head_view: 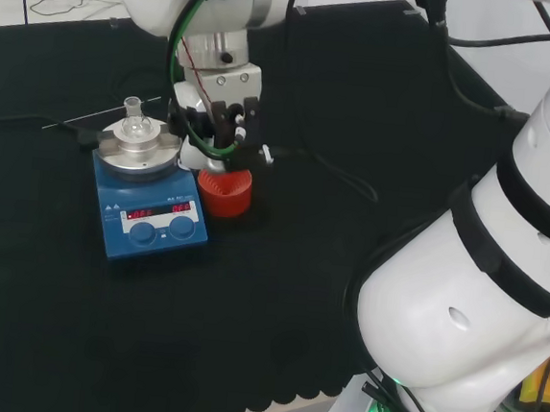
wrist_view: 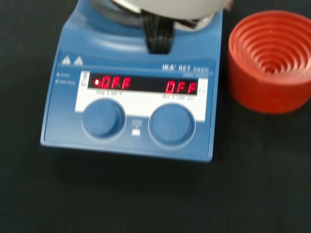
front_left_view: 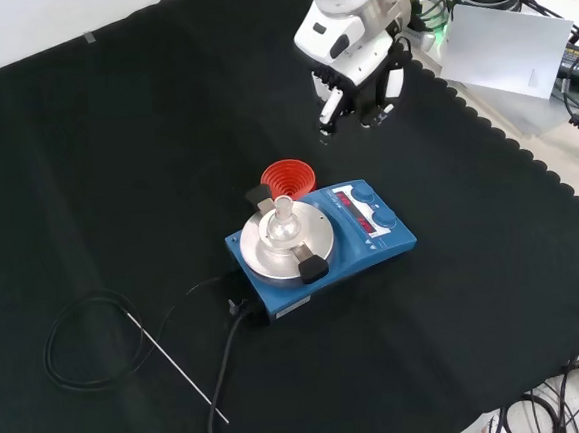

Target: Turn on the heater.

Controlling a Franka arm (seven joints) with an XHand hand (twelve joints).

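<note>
The blue heater [head_view: 149,219] stands on the black cloth with a round metal plate and a small clear flask [head_view: 134,126] clamped on top. Its front panel [wrist_view: 131,97] has a lit red display above two blue knobs [wrist_view: 102,119] [wrist_view: 171,124]. My hand [head_view: 219,124] hangs in the air beside the heater, above a red ribbed ring [head_view: 225,192], touching neither. In the front view the hand [front_left_view: 359,81] is up and behind the heater [front_left_view: 372,240], most fingers curled, one pointing down, holding nothing.
The red ribbed ring [front_left_view: 289,179] stands against the heater's far side in the front view. A black power cable [front_left_view: 227,372], a looped cord [front_left_view: 89,343] and a thin rod [front_left_view: 176,371] lie on the cloth in front. A sheet of paper [front_left_view: 502,49] lies past the cloth's edge.
</note>
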